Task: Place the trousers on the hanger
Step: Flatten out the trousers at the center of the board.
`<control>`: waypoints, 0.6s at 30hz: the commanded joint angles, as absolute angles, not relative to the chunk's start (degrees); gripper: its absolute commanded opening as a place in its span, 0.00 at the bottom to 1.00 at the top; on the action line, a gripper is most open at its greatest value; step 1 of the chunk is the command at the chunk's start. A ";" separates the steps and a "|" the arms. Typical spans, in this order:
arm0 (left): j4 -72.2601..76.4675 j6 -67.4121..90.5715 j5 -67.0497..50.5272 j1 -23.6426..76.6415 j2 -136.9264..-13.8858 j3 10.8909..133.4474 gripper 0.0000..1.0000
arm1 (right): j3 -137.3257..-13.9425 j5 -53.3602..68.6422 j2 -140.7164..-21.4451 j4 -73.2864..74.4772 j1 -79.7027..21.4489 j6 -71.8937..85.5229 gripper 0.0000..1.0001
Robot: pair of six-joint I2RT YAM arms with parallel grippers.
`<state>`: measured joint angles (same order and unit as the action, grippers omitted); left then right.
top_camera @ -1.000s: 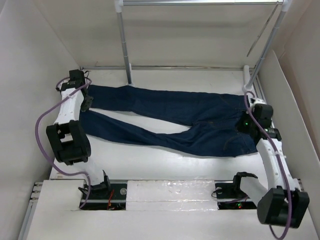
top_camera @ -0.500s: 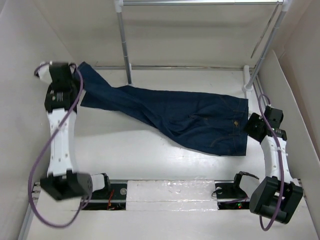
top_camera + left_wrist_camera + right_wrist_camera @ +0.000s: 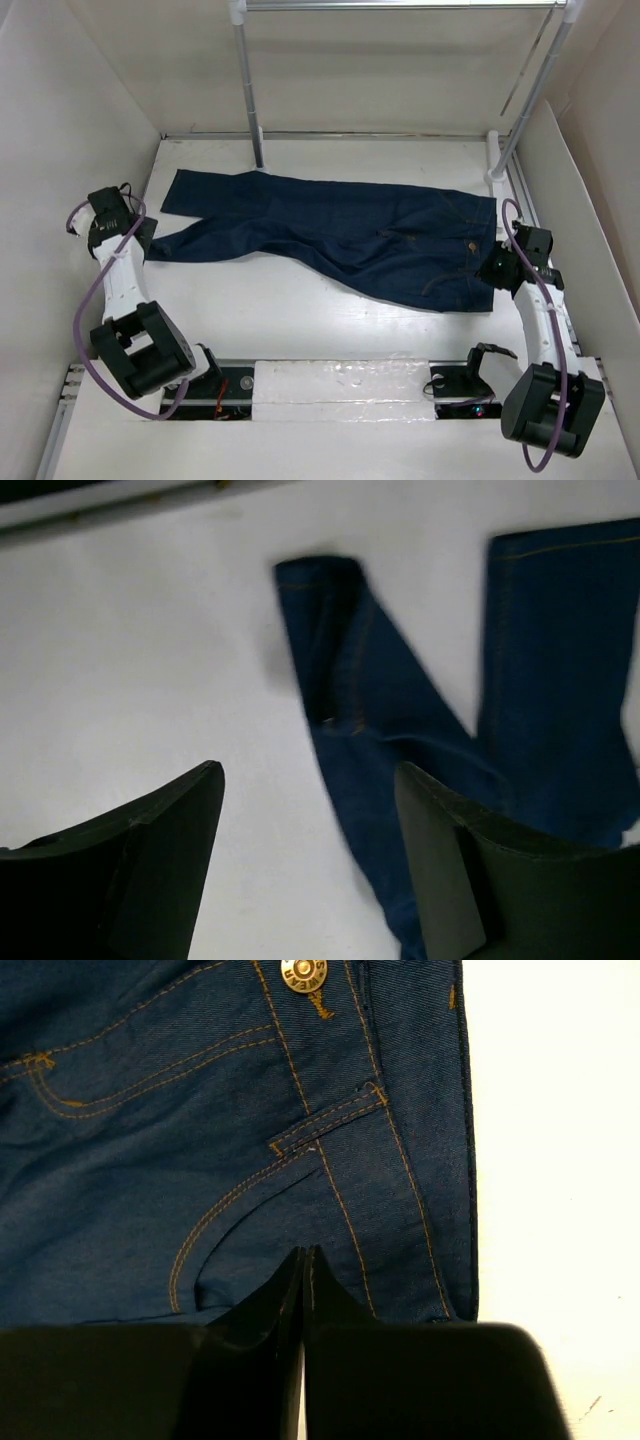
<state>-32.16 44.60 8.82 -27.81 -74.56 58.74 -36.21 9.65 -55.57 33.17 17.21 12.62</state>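
Note:
The trousers (image 3: 340, 228) lie flat across the table, dark blue denim with the legs to the left and the waistband to the right. My left gripper (image 3: 143, 238) stands open just left of the lower leg's end. In the left wrist view, the left gripper (image 3: 308, 780) frames bare table and the edge of that trouser leg (image 3: 380, 720). My right gripper (image 3: 490, 268) sits at the waistband corner. In the right wrist view, the right gripper (image 3: 305, 1253) is shut, its tips over the denim (image 3: 200, 1110) near a pocket seam, and no cloth shows between them. The hanger (image 3: 522, 68) hangs thin and pale at the back right.
Two white rack poles (image 3: 248, 90) (image 3: 533, 95) rise from the back of the table with a metal rail (image 3: 400, 5) across the top. White walls (image 3: 80, 110) close in the left and right sides. The arm bases stand on a strip (image 3: 340, 385) at the near edge.
The left arm came down from its raised pose and its jaws opened; the trouser leg it had lifted now lies on the table. The right gripper shifted slightly at the waistband and stayed shut.

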 commanded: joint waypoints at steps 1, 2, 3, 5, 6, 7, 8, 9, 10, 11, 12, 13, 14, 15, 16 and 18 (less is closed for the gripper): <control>-30.85 42.02 6.77 -28.38 -74.53 59.08 0.63 | -35.86 10.90 -53.36 33.56 16.52 10.99 0.00; -30.76 41.75 7.12 -28.39 -75.05 58.45 0.60 | -35.77 10.29 -53.09 34.18 16.52 10.29 0.00; -30.85 41.40 7.29 -28.39 -75.67 58.01 0.45 | -35.68 9.67 -52.74 34.80 16.52 10.02 0.00; -30.33 41.57 6.60 -28.39 -75.24 55.03 0.41 | -35.16 10.01 -52.29 35.77 16.52 10.19 0.00; -29.45 41.83 5.55 -28.39 -74.54 53.45 0.42 | -35.07 10.11 -52.56 36.12 16.52 11.41 0.02; -27.01 42.36 5.28 -28.39 -74.53 50.74 0.43 | -34.89 10.02 -52.73 36.47 16.52 11.77 0.10; -25.85 43.32 4.84 -28.39 -75.05 49.76 0.46 | -34.46 9.24 -53.08 36.56 16.52 12.73 0.30; -24.53 43.85 3.96 -28.39 -76.80 49.05 0.51 | -34.19 8.71 -53.17 36.48 16.52 13.27 0.40; -22.69 44.55 3.09 -28.39 -78.03 48.52 0.52 | -34.10 8.18 -53.35 36.74 17.13 13.79 0.48; -22.07 45.60 2.12 -28.39 -79.44 48.78 0.52 | -33.75 7.65 -53.87 36.74 18.10 14.32 0.60; -21.45 45.70 0.37 -28.39 -82.32 49.04 0.51 | -33.58 7.47 -54.14 36.48 18.11 15.37 0.62; -20.31 45.88 -2.00 -27.17 -83.31 49.74 0.51 | -33.31 7.56 -54.66 36.13 19.93 16.25 0.65; -19.95 46.14 -2.11 -26.46 -84.02 50.01 0.51 | -33.05 8.78 -56.23 35.86 20.73 18.00 0.66; -19.43 46.93 -2.28 -25.76 -84.89 50.27 0.51 | -32.52 9.57 -56.95 35.51 21.26 18.97 0.65; -18.12 47.37 -2.81 -24.53 -84.99 50.19 0.51 | -32.35 10.02 -57.65 34.12 21.27 20.38 0.66; -16.53 48.51 -4.12 -23.47 -84.64 49.75 0.51 | -32.08 10.02 -58.97 33.58 21.27 24.07 0.66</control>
